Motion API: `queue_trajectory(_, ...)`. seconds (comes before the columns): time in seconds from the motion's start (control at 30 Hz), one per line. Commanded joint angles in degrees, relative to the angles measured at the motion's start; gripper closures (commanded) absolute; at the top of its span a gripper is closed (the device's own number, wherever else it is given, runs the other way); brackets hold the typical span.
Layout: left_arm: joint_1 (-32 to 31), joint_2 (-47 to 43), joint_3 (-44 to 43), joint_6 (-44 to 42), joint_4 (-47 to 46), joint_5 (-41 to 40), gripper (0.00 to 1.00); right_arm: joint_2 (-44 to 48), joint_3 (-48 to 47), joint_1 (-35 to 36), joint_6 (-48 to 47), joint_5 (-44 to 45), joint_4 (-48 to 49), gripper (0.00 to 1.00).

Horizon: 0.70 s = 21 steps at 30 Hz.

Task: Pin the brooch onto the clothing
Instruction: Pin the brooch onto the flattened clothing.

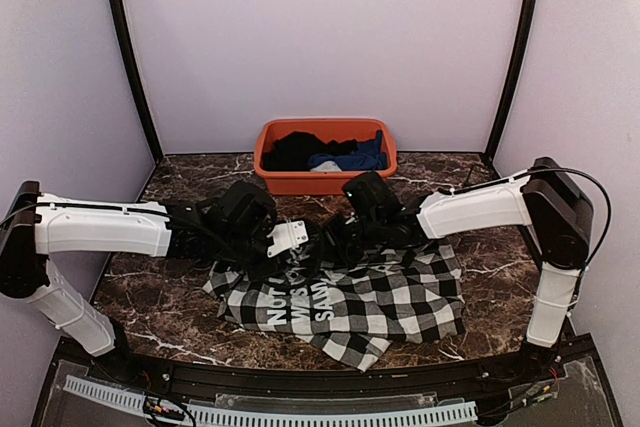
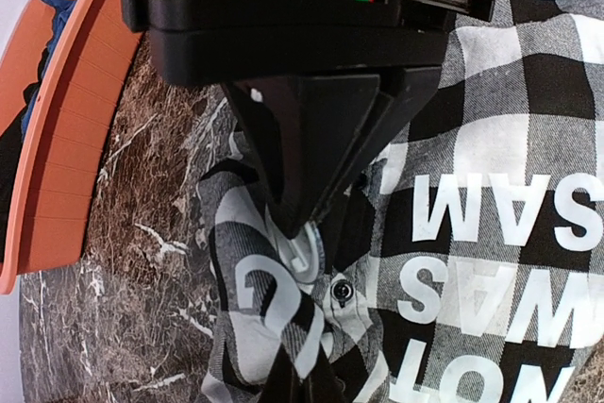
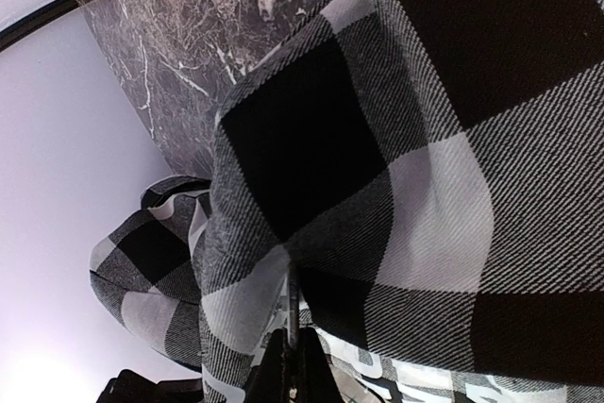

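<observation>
Check shirt (image 1: 350, 302) lies spread at centre-bottom of top view on marble table (image 1: 140, 307), white lettering facing up. Orange tub (image 1: 325, 182) at top centre, behind both arms, holds black garment (image 1: 295, 150) & blue garment (image 1: 352, 159). Neither is part of the job.

Both arms meet over shirt's upper edge, mid-frame in top view.

L gripper (image 2: 291, 219): jaws closed on a bunched fold just left of the lettering, bottom centre of L wrist view. Cannot tell if anything thin sits betw. the tips.

R gripper (image 3: 288, 363): tips at a fold of the shirt, bottom centre of R wrist view. Cannot tell if the brooch's pin is betw. them. Cloth tents up from the tips & drapes off toward upper right. Prob. lifted so the fabric stands clear of the table and a pin can pass thru w/o catching the layer below.

Brooch: not made out for sure. Small dark round stud (image 2: 342, 290) sits just below-right of R tip, on the fold. Prob. a shirt button.

Judgement: mid-task, at the pinning stage. L side steadies the cloth while R works at the fold. Main risk looks like the fold slipping out and going slack.
</observation>
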<state>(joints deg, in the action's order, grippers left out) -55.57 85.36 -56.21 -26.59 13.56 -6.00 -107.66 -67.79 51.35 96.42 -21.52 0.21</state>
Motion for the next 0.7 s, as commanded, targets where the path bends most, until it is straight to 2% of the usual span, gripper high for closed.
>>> queue_trajectory(0.0,-0.77,-0.42,-0.13,-0.19,0.07,0.82,0.99,1.60,-2.88,0.02,-2.22,2.90,-3.25,1.00)
queue_trajectory(0.4,-0.79,0.88,-0.85,0.78,0.57,-2.53,0.99,-0.13,-6.39,1.36,-4.76,1.89,-4.38,1.00)
queue_trajectory(0.67,-0.85,-0.23,-0.11,1.39,-0.63,-8.21,0.99,3.55,-2.64,1.65,-6.45,4.17,-8.11,1.00)
